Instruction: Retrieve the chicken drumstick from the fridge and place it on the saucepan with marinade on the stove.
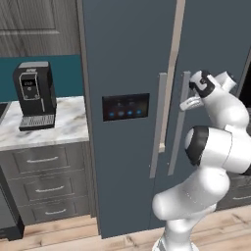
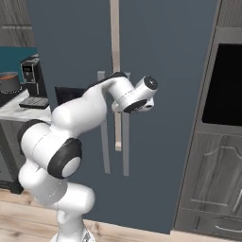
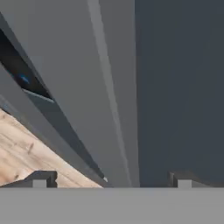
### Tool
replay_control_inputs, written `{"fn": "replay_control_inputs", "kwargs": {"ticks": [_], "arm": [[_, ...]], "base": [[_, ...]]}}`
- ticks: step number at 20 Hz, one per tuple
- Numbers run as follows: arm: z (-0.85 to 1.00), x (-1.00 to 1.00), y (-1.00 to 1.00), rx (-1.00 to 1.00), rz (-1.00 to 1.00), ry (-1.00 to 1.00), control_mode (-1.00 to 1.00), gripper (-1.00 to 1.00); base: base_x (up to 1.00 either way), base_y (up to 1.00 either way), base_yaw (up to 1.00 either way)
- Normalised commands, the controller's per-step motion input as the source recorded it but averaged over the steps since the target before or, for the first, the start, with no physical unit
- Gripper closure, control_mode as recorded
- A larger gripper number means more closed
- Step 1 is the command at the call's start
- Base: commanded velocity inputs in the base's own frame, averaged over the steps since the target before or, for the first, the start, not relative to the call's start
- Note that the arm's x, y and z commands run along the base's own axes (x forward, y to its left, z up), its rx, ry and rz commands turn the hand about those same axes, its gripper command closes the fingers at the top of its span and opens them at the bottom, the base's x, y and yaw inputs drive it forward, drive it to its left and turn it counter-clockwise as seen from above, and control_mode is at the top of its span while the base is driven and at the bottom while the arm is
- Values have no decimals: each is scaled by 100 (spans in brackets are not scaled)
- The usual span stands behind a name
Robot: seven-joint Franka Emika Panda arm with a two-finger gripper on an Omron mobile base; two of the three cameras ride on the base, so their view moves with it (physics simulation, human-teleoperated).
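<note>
Fridge [image 1: 127, 73] stands shut, both slate blue-grey doors closed, pale seam between them. Two long grey vertical handles flank the seam: left-door handle [image 1: 157, 125] and right-door handle [image 1: 177, 122]. Dark control panel [image 1: 125, 106] with small blue lights sits on the left door.

Gripper [image 3: 111, 179] is at the right-door handle, upper part of it, hand pointing steeply down along the door face. In the hand view the two dark fingertips [image 3: 41, 179] stand wide apart with nothing between them but the handle bar running up from just ahead of the gap. Jaws fully spread, holding nothing. The handle's long axis runs vertical in the room; it crosses the gap between the tips, so a closing pinch should catch it across its narrow width.

Judgement: the step in hand is the grasp of the right-door handle, then a pull outward to swing the door.

Chicken drumstick: presumably behind the closed doors; which shelf or side cannot be told.

Saucepan [image 2: 9, 82] shows far left in the right base view, a small grey pot with orange-red marinade [image 2: 8, 74] at its top, well apart from the arm. Black coffee machine [image 1: 34, 95] sits on the marble counter [image 1: 68, 125] left of the fridge.
</note>
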Motion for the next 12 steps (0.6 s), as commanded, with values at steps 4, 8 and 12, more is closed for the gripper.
{"fn": "replay_control_inputs", "kwargs": {"ticks": [4,8,12], "arm": [[-1,18,12,-3,0,-14,-100,-100],[0,34,0,0,0,-7,-100,-100],[-1,43,-17,0,-3,-4,-100,-100]], "base": [[0,0,0],[0,0,0],[0,0,0]]}}
